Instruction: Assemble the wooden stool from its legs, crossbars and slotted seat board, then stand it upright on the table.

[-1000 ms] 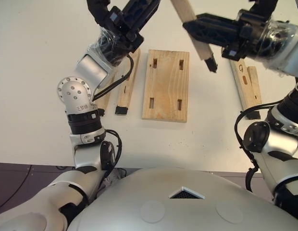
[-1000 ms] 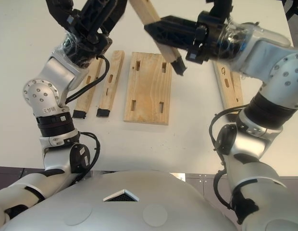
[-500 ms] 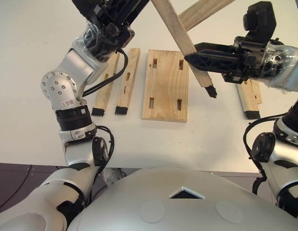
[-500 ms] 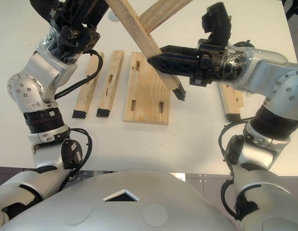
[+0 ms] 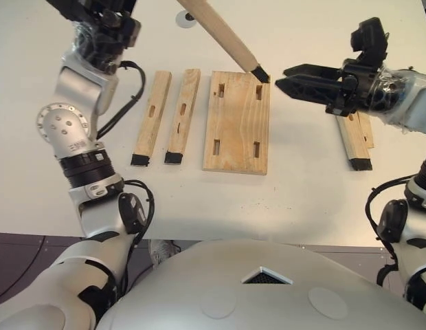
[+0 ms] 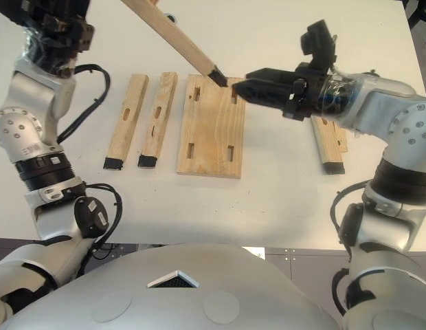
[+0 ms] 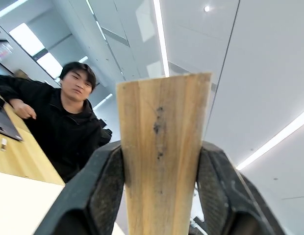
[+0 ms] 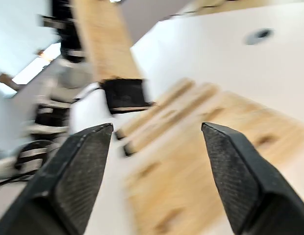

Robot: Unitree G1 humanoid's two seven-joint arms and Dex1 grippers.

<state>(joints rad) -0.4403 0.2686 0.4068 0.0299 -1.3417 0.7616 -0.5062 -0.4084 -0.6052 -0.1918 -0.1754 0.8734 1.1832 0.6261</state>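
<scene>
- Barely started: only one crossbar is joined to the held leg, and all other parts lie loose on the tabletop (image 5: 302, 192).
- Seat board (image 5: 237, 124) lies flat mid-tabletop, its four slots face up and all unfilled.
- Left gripper (image 7: 162, 193): jaws pinching one leg (image 5: 223, 34), wood clamped tight between both pads in the left wrist view.
- That leg hangs tilted in the air, its black-capped tip (image 5: 260, 72) high above the board. It is well clear of the board, not seated.
- Right gripper (image 5: 282, 75): jaws spread with nothing in them, just beside the leg's tip at the board's right edge, likely there to guide it.
- Two slotted pieces (image 5: 151, 117) (image 5: 183, 113) lie side by side just left of the board, black ends toward the robot.
- Another pair of pieces (image 5: 354, 137) lies right of the board, partly under the right arm.
- Left to do: seat this leg, fit the other legs and the remaining crossbar, then stand the stool upright. That is nearly the whole job.
</scene>
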